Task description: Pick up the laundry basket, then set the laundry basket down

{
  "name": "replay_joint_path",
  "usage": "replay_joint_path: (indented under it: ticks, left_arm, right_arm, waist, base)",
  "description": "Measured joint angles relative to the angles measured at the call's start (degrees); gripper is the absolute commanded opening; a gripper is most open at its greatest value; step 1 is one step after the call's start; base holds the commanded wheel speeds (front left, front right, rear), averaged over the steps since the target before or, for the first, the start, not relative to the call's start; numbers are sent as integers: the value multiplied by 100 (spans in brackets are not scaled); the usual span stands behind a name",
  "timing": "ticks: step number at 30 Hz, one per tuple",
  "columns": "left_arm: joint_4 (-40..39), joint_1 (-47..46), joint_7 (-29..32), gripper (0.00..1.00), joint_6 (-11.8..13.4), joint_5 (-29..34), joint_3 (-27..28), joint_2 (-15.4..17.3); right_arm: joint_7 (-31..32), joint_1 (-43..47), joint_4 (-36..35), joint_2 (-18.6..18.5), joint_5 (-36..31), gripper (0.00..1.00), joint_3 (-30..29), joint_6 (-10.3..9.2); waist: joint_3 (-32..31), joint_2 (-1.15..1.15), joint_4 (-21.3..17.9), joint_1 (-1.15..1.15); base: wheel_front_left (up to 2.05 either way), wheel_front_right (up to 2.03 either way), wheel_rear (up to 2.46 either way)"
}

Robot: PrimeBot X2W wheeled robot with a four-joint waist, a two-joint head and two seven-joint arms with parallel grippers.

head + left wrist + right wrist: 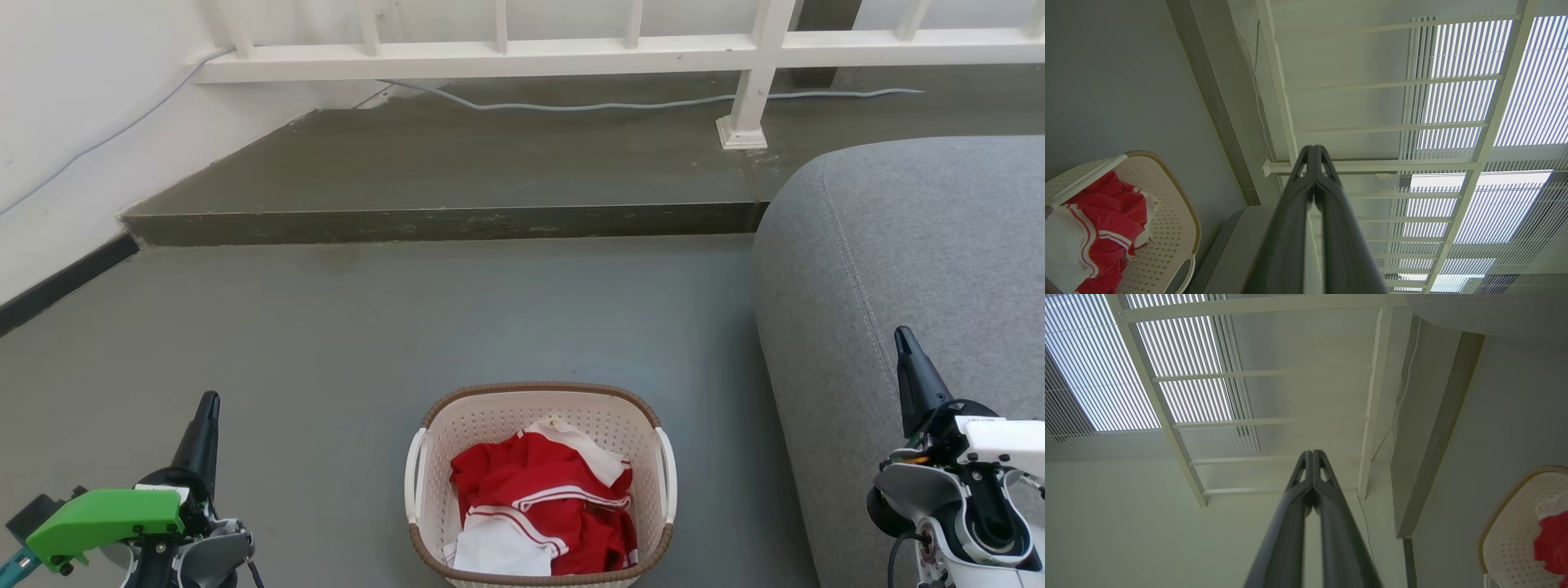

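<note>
Broadly, grey floor (326, 343) takes up most of the head view, with a grey sofa (914, 269) bulging in from the right side. A darker raised step (457, 171) runs across the upper part, under a white railing (506, 51) along the top edge. At lower centre the laundry basket (490, 420) stands upright on the floor, left of the sofa and apart from it, with a white handle on each of its left and right sides. A heap of red and white clothes (547, 498) lies inside it. The left gripper (211, 402) rises at the lower left and the right gripper (902, 339) at the lower right, in front of the sofa, both well apart from the basket. In each wrist view the two dark fingers meet at the tips, jaws together with nothing between them. A thin grey cable (653, 104) trails along the step beneath the railing.
</note>
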Motion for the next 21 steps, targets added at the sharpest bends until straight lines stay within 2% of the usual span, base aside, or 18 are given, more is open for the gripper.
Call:
replay_joint_path:
  ticks: [21]
  left_arm:
    - [0,0,0,0,0,0,0,0]
  right_arm:
    - [0,0,0,0,0,0,0,0]
  waist:
    - [0,0,0,0]
  base:
    - [0,0,0]
